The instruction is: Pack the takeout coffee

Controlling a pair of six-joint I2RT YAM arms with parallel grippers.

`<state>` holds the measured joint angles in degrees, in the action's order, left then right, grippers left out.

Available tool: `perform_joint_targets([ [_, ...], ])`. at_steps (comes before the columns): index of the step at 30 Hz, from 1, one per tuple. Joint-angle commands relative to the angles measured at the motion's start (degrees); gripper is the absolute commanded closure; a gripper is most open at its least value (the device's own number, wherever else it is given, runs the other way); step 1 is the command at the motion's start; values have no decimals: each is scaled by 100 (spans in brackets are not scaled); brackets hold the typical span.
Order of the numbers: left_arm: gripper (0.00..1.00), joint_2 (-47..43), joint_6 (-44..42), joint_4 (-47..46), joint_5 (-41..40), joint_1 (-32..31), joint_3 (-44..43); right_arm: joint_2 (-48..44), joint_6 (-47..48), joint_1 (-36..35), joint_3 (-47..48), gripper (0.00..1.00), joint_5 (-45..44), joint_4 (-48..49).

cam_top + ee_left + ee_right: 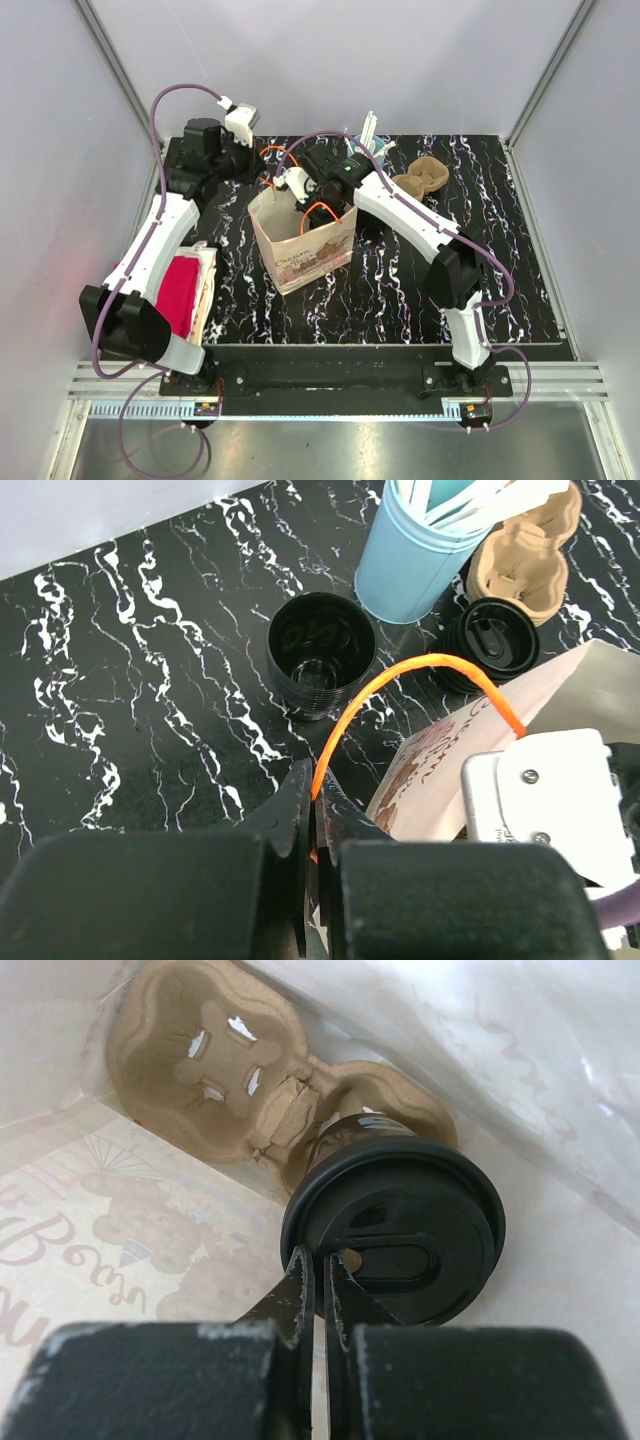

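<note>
The takeout coffee (395, 1225), a black cup with a round black lid and a small pale mark, stands in one pocket of a brown pulp carrier (215, 1065) inside the paper bag (305, 245). My right gripper (322, 1260) reaches down into the bag (300, 198) and is shut on the lid's near rim. My left gripper (315, 785) is shut on the bag's orange handle (400, 675) at the bag's back left corner (268, 182). The cup itself is hidden in the top view.
Behind the bag stand a lidless black cup (321, 652), a light-blue cup of white straws (415, 560), a second lidded black cup (490, 640) and another pulp carrier (420, 180). A red cloth item (180, 285) lies at the table's left edge.
</note>
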<state>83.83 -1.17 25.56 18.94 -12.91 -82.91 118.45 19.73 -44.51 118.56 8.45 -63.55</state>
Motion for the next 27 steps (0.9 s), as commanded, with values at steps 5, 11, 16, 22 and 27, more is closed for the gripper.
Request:
perform_joint_targets([
  [5,100,89,12,-78,-268,-10,-243,-200,66,-40,-53,100,-98,176],
  [11,100,124,3,-69,-356,-1,-260,-209,67,-49,-88,100,-63,202],
  [16,100,186,-15,-16,-426,-10,-295,-261,66,-40,-114,100,-80,246],
  [22,100,300,-50,72,-681,-10,-374,-288,66,-49,-149,100,-80,273],
  [27,100,406,-68,151,-795,-1,-462,-314,66,-49,-167,100,-63,317],
])
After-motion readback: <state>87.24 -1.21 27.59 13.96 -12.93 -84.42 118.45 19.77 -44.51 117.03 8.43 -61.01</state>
